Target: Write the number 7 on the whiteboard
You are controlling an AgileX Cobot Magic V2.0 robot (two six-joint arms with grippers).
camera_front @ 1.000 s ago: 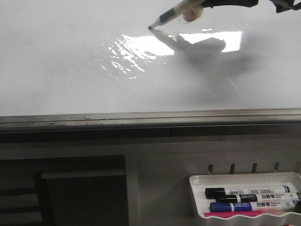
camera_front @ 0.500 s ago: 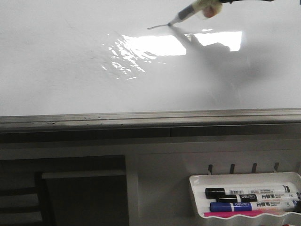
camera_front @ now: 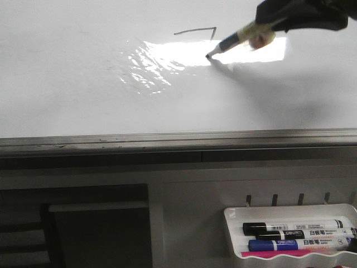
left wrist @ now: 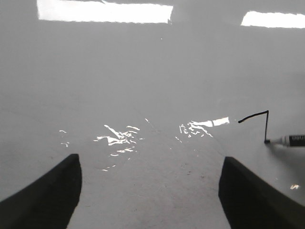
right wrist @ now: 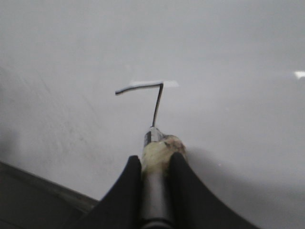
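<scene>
The whiteboard (camera_front: pixel 67 84) fills the upper front view, with a bright glare and a grey edge rail (camera_front: pixel 167 139). On it is the number 7 (camera_front: pixel 195 30): a short top stroke and the start of a down stroke. My right gripper (camera_front: pixel 265 27) is shut on a black marker (camera_front: pixel 231 42) wrapped in pale tape, its tip on the board at the end of the down stroke. The right wrist view shows the gripper (right wrist: pixel 155 164), the marker (right wrist: pixel 151 138) and the 7 (right wrist: pixel 143 87). My left gripper (left wrist: pixel 150 191) is open and empty over the board, left of the 7 (left wrist: pixel 259 115).
A small white marker tray (camera_front: pixel 231 223) hangs below the rail at the lower right, holding black and blue markers (camera_front: pixel 295 229). A dark shelf opening (camera_front: pixel 83 223) sits at the lower left.
The marker drew the top stroke rightward, then turned and moved down toward the glare, starting the long stroke. My right gripper moved lower and further into the front view.
</scene>
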